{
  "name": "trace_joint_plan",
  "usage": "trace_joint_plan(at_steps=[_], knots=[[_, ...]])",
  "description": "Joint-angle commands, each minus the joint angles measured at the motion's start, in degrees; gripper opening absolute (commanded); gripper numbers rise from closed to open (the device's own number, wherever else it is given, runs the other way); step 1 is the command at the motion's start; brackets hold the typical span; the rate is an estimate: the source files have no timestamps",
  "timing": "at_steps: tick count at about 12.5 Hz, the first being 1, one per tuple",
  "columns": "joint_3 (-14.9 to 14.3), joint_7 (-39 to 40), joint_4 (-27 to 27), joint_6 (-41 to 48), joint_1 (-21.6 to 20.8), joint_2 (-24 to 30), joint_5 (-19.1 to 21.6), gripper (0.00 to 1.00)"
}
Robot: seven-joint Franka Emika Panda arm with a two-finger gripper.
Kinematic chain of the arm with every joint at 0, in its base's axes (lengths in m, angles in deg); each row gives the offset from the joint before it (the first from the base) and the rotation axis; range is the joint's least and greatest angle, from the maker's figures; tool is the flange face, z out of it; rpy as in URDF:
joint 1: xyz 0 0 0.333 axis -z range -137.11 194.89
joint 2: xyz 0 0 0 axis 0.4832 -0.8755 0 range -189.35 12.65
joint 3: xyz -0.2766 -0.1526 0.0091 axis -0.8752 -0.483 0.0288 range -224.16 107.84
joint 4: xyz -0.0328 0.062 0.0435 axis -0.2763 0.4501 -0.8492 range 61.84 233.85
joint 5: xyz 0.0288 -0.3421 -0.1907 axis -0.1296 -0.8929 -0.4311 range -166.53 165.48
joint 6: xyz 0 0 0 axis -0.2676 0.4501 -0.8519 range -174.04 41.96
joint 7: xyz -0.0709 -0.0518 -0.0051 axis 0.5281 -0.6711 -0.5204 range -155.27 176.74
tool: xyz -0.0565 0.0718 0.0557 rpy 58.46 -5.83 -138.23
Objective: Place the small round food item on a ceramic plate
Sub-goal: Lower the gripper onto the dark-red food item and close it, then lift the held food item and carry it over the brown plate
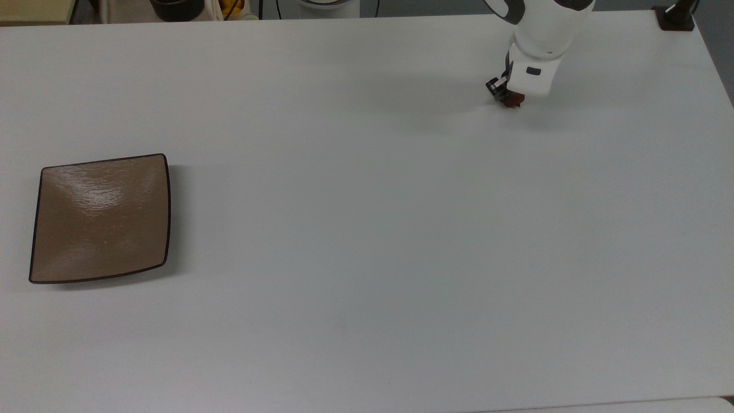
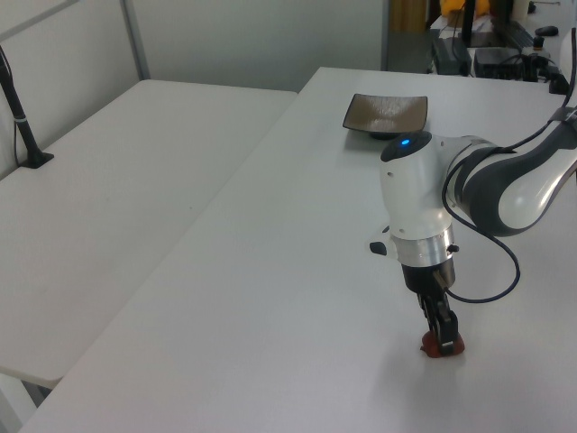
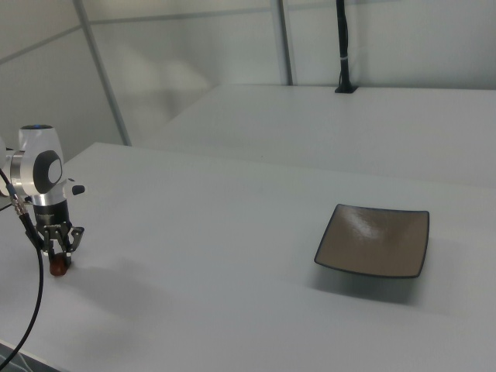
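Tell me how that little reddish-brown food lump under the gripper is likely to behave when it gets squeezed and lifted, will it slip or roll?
The small round food item looks glossy and rounded, so it may slip between the gripper fingers if pinched off-center. It is far smaller than the ceramic plate, so probably light. If dropped onto the table, its oval shape could let it roll a little.
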Motion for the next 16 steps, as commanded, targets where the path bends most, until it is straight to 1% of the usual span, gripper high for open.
trace_joint_plan(at_steps=[1,5,7,8,9,10,12,13,14,16], knots=[[-0.3,-0.6,-0.1,-0.8,-0.6,0.0,-0.9,0.0],[-0.3,-0.9,-0.5,-0.5,-0.1,0.5,-1.2,0.0],[-0.7,-0.5,-0.6,0.0,1.4,2.4,-2.5,0.01],[-0.9,0.3,-0.6,0.2,2.5,3.6,-4.1,0.01],[-1.1,1.2,-0.6,2.5,3.6,5.0,-5.7,0.01],[-2.6,2.4,-0.7,6.0,3.9,6.3,-8.0,0.01],[-6.3,3.1,-1.8,10.1,3.9,8.6,-11.6,0.01],[-8.7,3.1,-2.0,11.4,3.9,9.7,-15.2,0.01],[-11.3,3.2,-2.2,11.8,4.0,10.7,-19.4,0.01],[-15.4,3.5,-2.6,11.8,4.6,11.5,-23.0,0.01]])
